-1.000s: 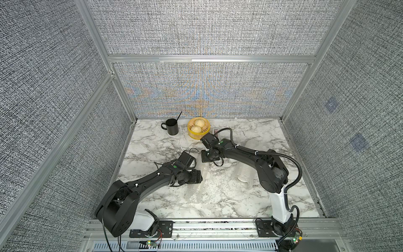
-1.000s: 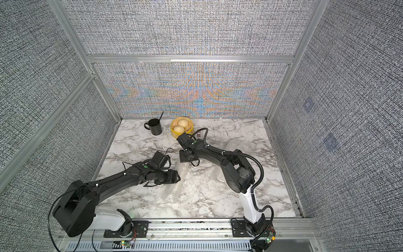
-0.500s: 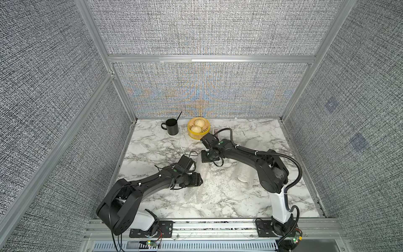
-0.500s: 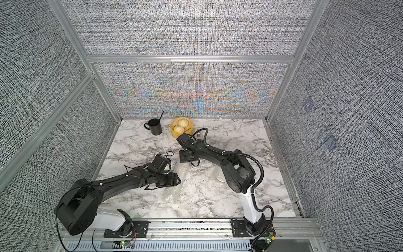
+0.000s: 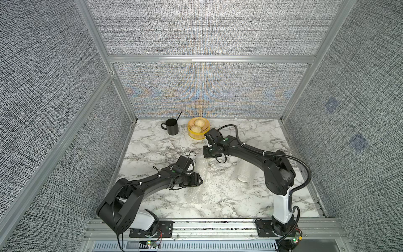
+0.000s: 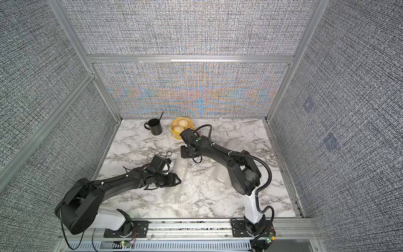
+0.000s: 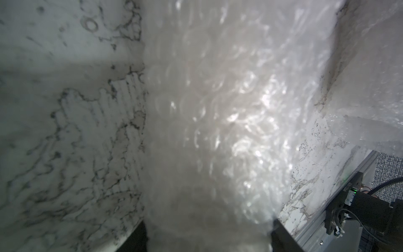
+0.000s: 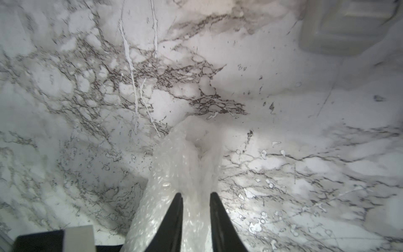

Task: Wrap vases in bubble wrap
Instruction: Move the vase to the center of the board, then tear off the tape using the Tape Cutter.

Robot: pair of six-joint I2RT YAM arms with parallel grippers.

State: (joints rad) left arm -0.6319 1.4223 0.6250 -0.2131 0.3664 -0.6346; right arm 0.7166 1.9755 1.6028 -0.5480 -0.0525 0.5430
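- Black left gripper (image 7: 208,222): jaws stand apart, one on either side of the rolled bubble wrap (image 7: 218,104). The roll fills the gap, but whether they pinch it I cannot tell.
- Right gripper (image 8: 195,193): jaws parted, with the roll's twisted end between them, seemingly loose.
- Step, as judged: securing the roll round a vase, which is not clearly seen through the plastic. Close the left gently at mid-roll so the layers do not spring open. Lift the right off its end without dragging it.
- Roll runs from near the yellow steamer basket (image 5: 197,132), where the right gripper sits, to the left gripper, well apart from that basket.
- Another wrapped vase (image 5: 243,174), white ceramic showing at one end, lies farther from the basket. Neither gripper touches it.
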